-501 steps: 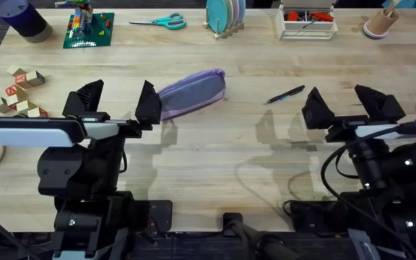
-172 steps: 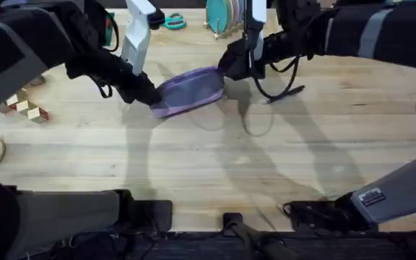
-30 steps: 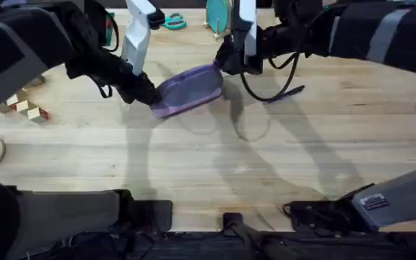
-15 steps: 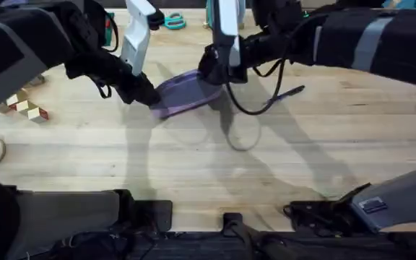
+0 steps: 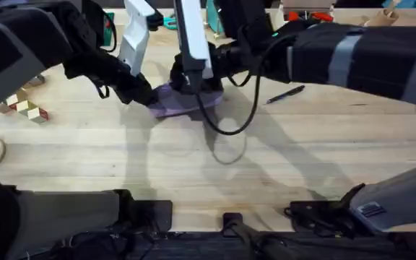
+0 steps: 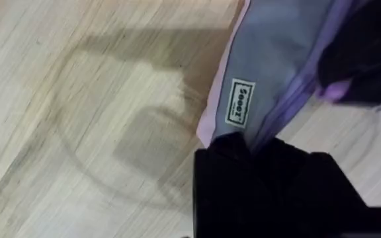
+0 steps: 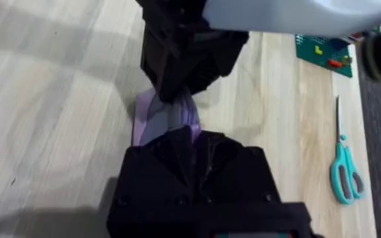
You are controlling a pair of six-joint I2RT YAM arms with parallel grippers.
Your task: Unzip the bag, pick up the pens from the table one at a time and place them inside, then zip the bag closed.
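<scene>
Light wooden planks make up the table (image 5: 193,173), with both arms reaching far forward across it. Overhead view: the bag (image 5: 170,101) lies at the middle far part of the table, largely covered by the two arms. The left gripper (image 5: 144,95) sits at the bag's left end; the right gripper (image 5: 191,85) is above the bag, nearer that same end. A pen (image 5: 285,94) lies on the table to the right of the bag, apart from it. Scissors (image 5: 166,22) lie near the far edge, and small wooden blocks (image 5: 22,107) sit at the left.

Left wrist view: the left gripper (image 6: 256,149) is pressed together on the bag's (image 6: 276,59) end, beside a small white label (image 6: 239,110). The right gripper is above the bag farther along.

Right wrist view: the right gripper (image 7: 187,142) is against the purple fabric (image 7: 167,119); it is shut, pinching. The left gripper (image 7: 177,89) clamps the bag's far end. Teal-handled scissors (image 7: 344,172) and a green board (image 7: 323,49) lie beyond.
</scene>
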